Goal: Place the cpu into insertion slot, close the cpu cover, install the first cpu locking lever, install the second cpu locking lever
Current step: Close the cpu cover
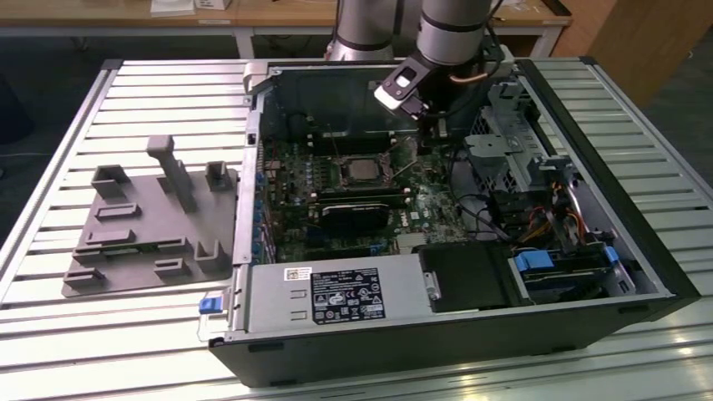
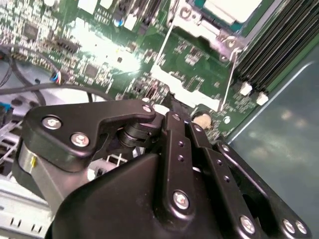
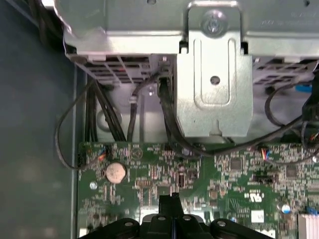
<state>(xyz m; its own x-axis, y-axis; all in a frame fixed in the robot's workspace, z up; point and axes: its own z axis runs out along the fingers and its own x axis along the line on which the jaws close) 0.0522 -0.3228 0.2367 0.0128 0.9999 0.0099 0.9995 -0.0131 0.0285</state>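
Robotics lab, slatted aluminium workbench (image 1: 112, 334), opened computer tower (image 1: 446, 355), wooden desks (image 1: 279, 12) behind

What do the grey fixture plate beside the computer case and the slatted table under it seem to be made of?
The grey fixture plate with raised blocks looks like matte plastic, possibly printed: it is a uniform dull grey with no glints. The silvery slatted table looks like bare aluminium: its pale metallic ribs show soft reflections.

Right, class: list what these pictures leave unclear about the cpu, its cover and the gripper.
cpu: second wrist view, cut off by the picture's edge.
cpu cover: exterior view, too small to tell whether latched.
gripper: first wrist view, what it touches hidden by its own body.
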